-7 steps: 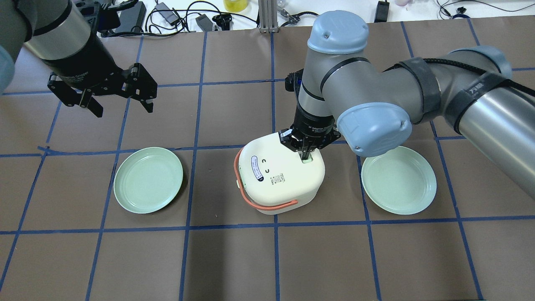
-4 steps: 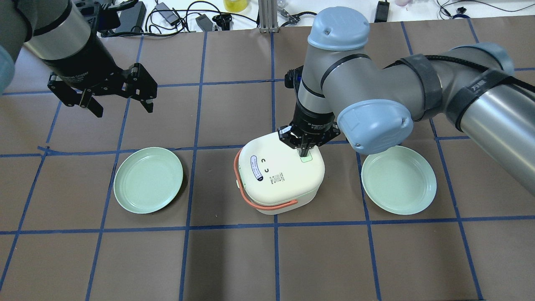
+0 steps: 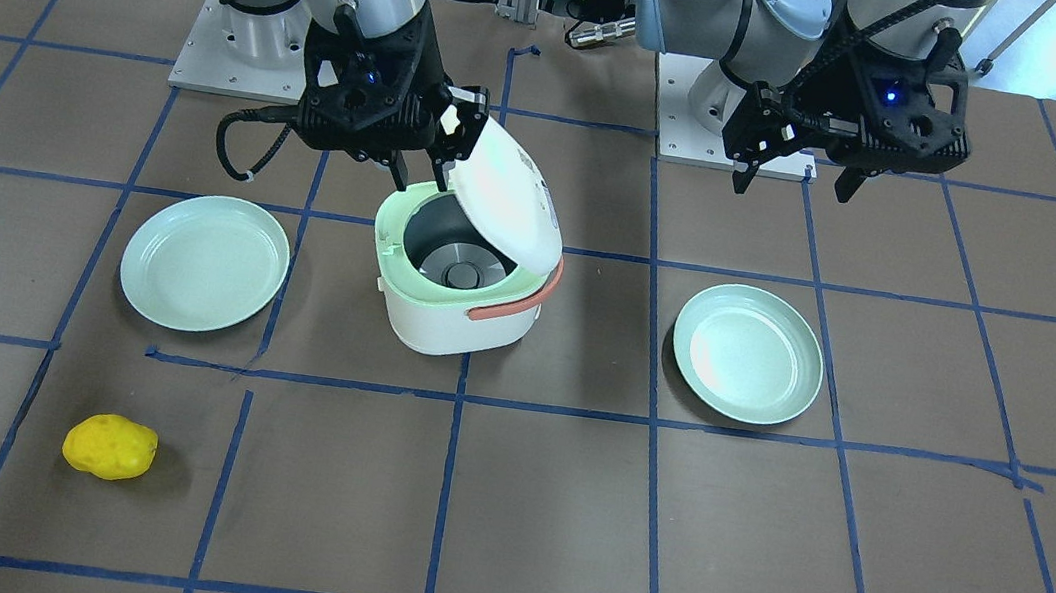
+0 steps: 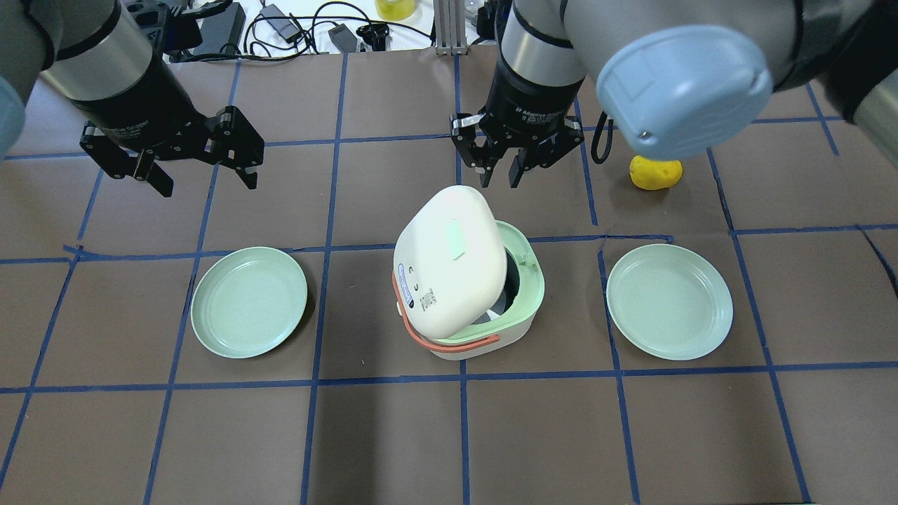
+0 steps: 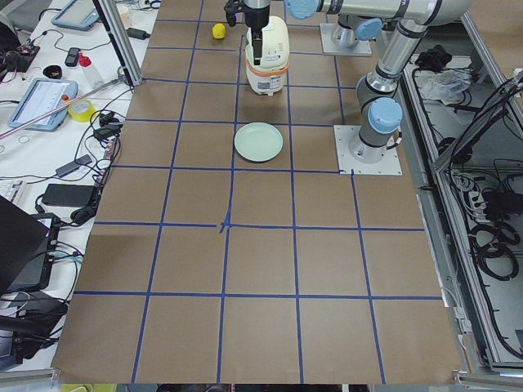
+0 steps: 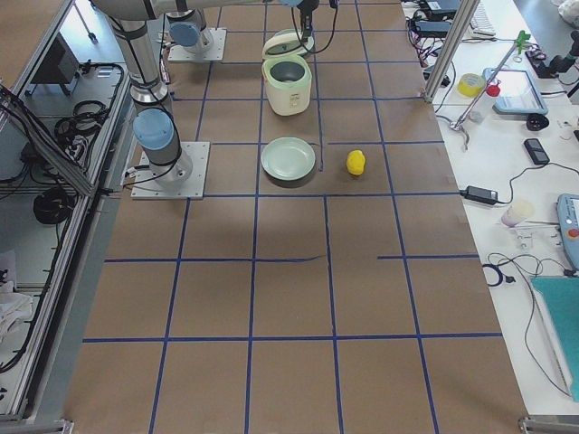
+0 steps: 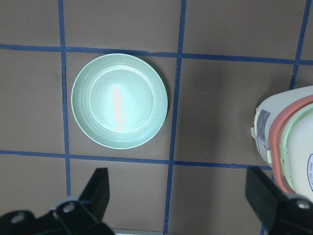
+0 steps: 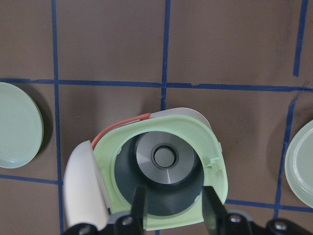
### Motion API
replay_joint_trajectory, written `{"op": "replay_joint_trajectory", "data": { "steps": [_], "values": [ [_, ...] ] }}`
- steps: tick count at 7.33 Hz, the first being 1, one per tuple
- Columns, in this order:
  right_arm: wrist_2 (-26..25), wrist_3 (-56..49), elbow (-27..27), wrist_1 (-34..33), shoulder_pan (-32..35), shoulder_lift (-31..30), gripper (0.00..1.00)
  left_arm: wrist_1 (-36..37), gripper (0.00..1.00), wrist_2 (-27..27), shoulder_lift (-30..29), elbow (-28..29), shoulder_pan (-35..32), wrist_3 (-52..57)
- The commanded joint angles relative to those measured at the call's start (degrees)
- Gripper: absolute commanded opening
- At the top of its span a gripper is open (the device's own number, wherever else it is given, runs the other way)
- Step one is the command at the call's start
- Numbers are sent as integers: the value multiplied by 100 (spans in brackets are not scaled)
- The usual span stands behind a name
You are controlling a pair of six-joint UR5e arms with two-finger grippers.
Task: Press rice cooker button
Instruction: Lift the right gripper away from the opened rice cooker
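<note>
The white rice cooker (image 4: 523,308) with an orange handle stands mid-table with its lid (image 4: 449,280) swung up and tilted. The pale mint button (image 4: 457,238) shows on the lid's top. The dark inner pot (image 8: 166,156) is exposed. My right gripper (image 4: 499,181) hangs above and beyond the cooker, clear of the lid, its fingers a little apart and empty; it also shows in the front view (image 3: 419,177) and the right wrist view (image 8: 174,208). My left gripper (image 4: 203,179) is open and empty, high at the far left, above a plate.
Two mint plates lie either side of the cooker, the left plate (image 4: 249,301) and the right plate (image 4: 670,301). A yellow lumpy object (image 4: 655,172) lies beyond the right plate. Cables and gear line the far table edge.
My right gripper rose off the button and drew back to the far side, its fingers parting. The lid, shut before, has sprung open. The left arm has not moved.
</note>
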Motion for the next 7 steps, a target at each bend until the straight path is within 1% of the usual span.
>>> {"op": "replay_joint_trajectory", "data": {
  "steps": [1,3,6,7],
  "values": [
    [-515,-196,-301,498,-573,-16,100,0,100,0,2,0,0,0],
    [-562,-583,-284,508,-1180,-16,100,0,100,0,-7,0,0,0],
    [-571,-1496,-144,481,-1980,-7,100,0,100,0,2,0,0,0],
    [-589,-1438,-108,481,-2035,-25,100,0,100,0,2,0,0,0]
  ]
}}
